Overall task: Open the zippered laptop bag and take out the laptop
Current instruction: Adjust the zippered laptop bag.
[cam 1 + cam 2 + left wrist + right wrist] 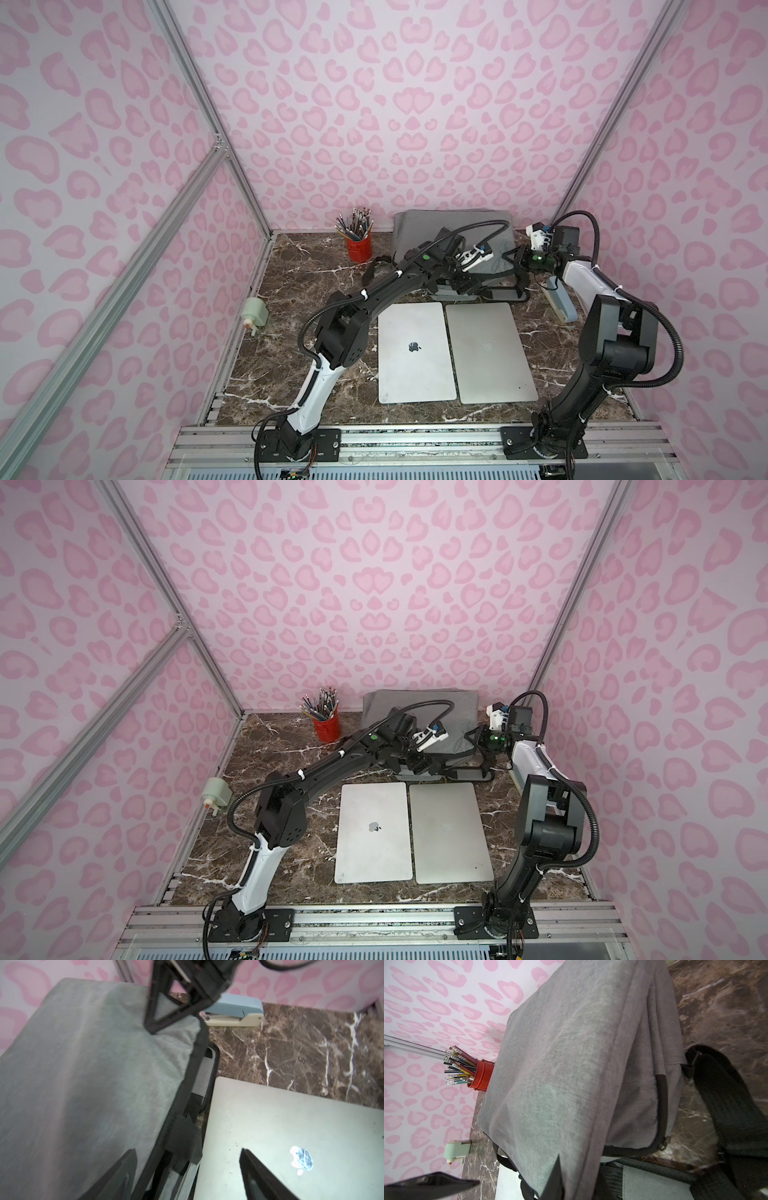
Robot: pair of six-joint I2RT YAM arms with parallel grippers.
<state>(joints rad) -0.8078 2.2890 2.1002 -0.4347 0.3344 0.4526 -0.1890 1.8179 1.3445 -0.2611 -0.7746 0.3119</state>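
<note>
Top views both show a marble worktop (291, 332) with a pale green gadget (255, 316) well out to the left of the left pincer (461, 286). A red cup of pencils (359, 247) stands behind and to the left of it, just beside the grey laptop bag (419, 226). The bag lies at the rear wall, and the left pincer hovers over its near edge. In the left wrist view the pincer's fingers (122, 1174) are spread wide. One is over the grey fabric, the other over a silver laptop (291, 1126), with the bag's black zipper edge between them and nothing gripped.

Two closed silver laptops lie flat, side by side and almost touching, just nearer than both pincers: one with a dark logo (413, 353) and one with a faint logo (490, 353).

The right pincer (518, 272) sits at the bag's right corner, its tip touching the fabric. Its jaws look narrow, but whether they pinch the bag cannot be told. A blue-grey stapler (561, 303) lies just right of it.
</note>
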